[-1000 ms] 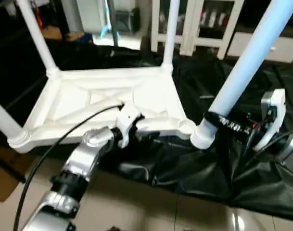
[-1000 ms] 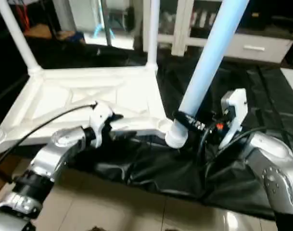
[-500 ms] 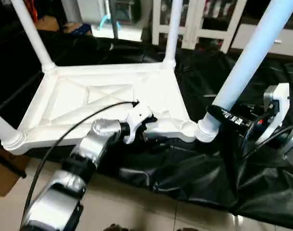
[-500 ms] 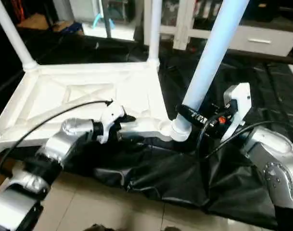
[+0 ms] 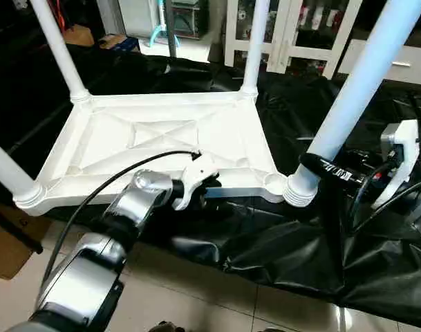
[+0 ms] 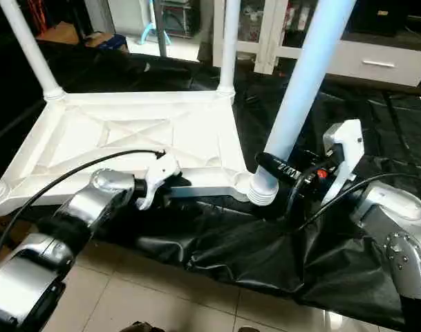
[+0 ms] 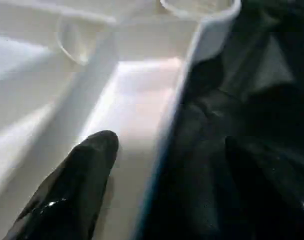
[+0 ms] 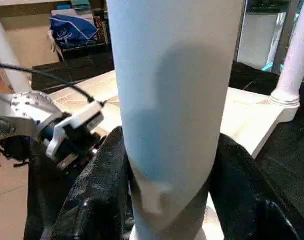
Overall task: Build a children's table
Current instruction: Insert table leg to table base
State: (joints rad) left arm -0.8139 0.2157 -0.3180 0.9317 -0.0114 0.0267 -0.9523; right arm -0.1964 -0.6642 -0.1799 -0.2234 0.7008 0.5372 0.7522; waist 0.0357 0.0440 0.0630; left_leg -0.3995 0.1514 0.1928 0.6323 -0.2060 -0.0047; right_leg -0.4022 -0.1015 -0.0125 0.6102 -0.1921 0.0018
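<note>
The children's table (image 5: 162, 138) lies upside down on a black sheet (image 5: 286, 256) spread over a raised work table, its X-ribbed underside facing up. Three legs already stand in their corner sockets: one at the far left corner (image 5: 58, 45), one at the far right (image 5: 255, 41), one at the near left (image 5: 6, 173). The fourth leg (image 5: 355, 90) leans over the near right corner, its lower end sitting just beside the open socket (image 5: 273, 182) on the outside of the rim, not in it. The right hand (image 8: 166, 200) is clamped around this leg low down, a black finger (image 8: 99, 185) on either side of the tube. Over the last second the left hand (image 5: 209, 188) has come down onto the near edge of the table top, and it now straddles the rim: the left wrist view shows one finger (image 7: 77, 175) inside, over the white underside, and the other outside over the black sheet, spread apart with the rim wall between them but not yet pinching it. The leg's foot has also drawn in closer to the socket than it was. My reading is that the left hand is about to brace the top so the right can lift the leg's end over the rim and seat it; the tilt of the leg will probably need correcting first.
</note>
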